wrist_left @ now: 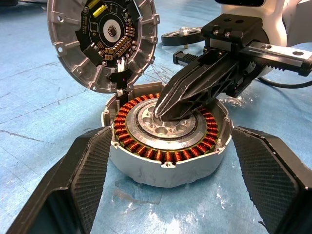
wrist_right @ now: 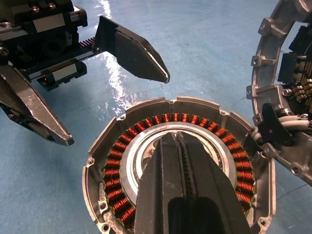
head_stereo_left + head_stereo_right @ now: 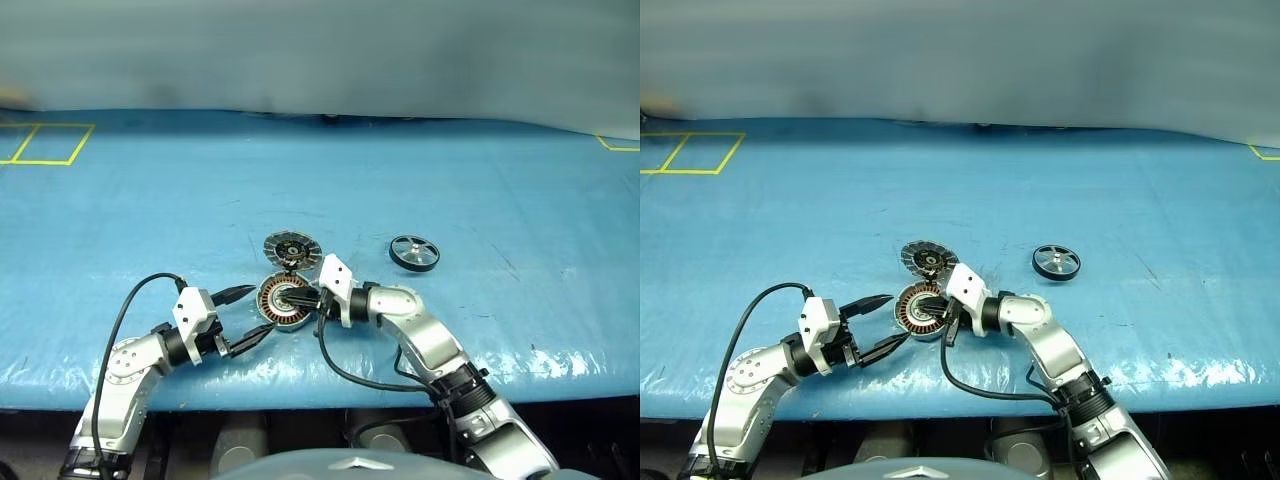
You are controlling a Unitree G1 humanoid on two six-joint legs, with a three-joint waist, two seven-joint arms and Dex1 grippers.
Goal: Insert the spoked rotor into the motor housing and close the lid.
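Observation:
The motor housing (image 3: 275,312) lies on the blue table with its ring of copper windings (image 2: 146,122) facing up. Its lid (image 3: 290,248) stands hinged open on the far side, showing the segmented face (image 1: 102,44). My right gripper (image 3: 292,297) is shut, and its tips rest on the housing's silvery centre (image 1: 170,131) with nothing between the fingers. From the near left, my left gripper (image 3: 263,308) is open, both fingers short of the housing, apart from its wall. The spoked rotor (image 3: 414,252) lies flat to the right, away from both grippers.
Blue sheeting (image 3: 450,180) covers the table, and its front edge (image 3: 330,395) runs beneath my arms. Yellow tape marks (image 3: 45,143) sit at the far left. A black cable (image 3: 345,370) loops below the right wrist.

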